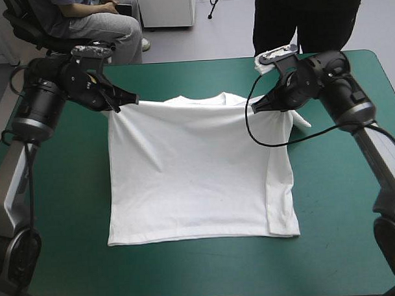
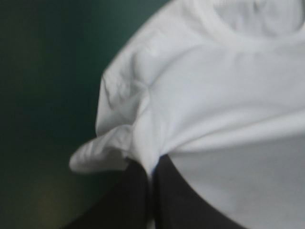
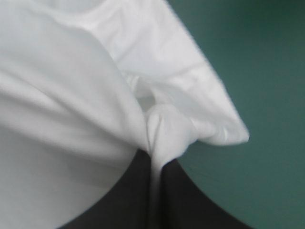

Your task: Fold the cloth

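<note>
The white, short-sleeved fabric T-shirt (image 1: 198,174) is held up by its shoulders, with only its lower part lying on the middle of the table, its hem running along the near side and its collar pointing to the far edge. A narrow strip down its right side is looking doubled over, and that sleeve is poking out past the shoulder.

At the far corners, the left gripper (image 1: 127,98), with its two broad black curved fingers, is pinching the left shoulder, the fingers meeting with only the sheet between them. The right gripper (image 1: 261,107) is clamping a bunched fold of the right shoulder the same way. The shoulder line is stretching fairly taut between them.

The teal-green table cover (image 1: 70,211) is showing bare all round the shirt.

Judging from this, the shirt is being lifted off the table. The next move is calling for both arms to lift together and carry the shoulders evenly up and toward the far edge, keeping the edge straight.
</note>
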Tool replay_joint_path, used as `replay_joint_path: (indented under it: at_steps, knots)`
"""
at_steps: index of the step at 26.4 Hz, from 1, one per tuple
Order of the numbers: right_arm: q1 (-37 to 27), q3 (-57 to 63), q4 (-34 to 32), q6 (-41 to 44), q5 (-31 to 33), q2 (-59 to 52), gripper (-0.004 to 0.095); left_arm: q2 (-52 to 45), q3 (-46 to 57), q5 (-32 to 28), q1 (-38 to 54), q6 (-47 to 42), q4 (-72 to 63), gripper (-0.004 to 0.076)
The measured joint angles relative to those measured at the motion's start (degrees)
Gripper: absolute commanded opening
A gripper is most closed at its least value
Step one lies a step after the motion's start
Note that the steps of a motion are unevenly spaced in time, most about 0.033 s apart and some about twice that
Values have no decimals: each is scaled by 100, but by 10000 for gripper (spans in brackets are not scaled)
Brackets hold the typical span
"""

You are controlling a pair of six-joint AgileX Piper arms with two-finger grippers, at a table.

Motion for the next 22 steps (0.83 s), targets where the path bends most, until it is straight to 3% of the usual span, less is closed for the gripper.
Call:
replay_joint_path:
  at_steps: [10, 19, 22]
  knots:
    - [0, -1272, 10, -121, 200, -1330, -17, -1057, -1332, 257, 0, 0, 0, -18]
    - [0, -1429, 10, -153, 199, -1346, -17, -1166, -1442, 232, 0, 0, -16, -18]
    - [0, -1429, -213, -159, -127, -1174, -17, -1009, -1442, -140, 0, 0, -16, -18]
